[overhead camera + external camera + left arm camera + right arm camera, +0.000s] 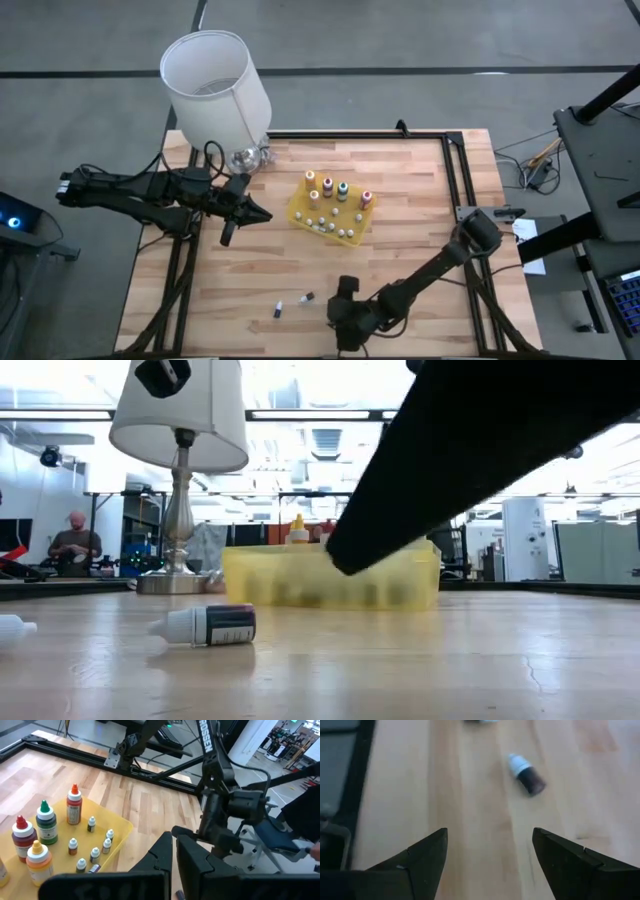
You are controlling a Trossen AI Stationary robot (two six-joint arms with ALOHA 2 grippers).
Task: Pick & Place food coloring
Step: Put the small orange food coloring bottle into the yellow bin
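Near the table's front edge we see the right gripper (338, 318) low, fingers spread, beside a dark vial (305, 298); the left gripper (262, 214), fingers closed, hovers beside the yellow tray (300, 200).

The tabletop (400, 215) is pale wood in butcher-block strips, framed in black. The tray (300, 212) is translucent yellow. In it stand bottles with a red cap (21, 823), a green cap (45, 807), an orange cap (74, 789) and a yellow cap (36, 847). A loose vial (210, 625) on the wood is dark with a white cap. The lampshade (212, 80) is white on a silver base (172, 582). Both claws, left (262, 213) and right (490, 857), are black.
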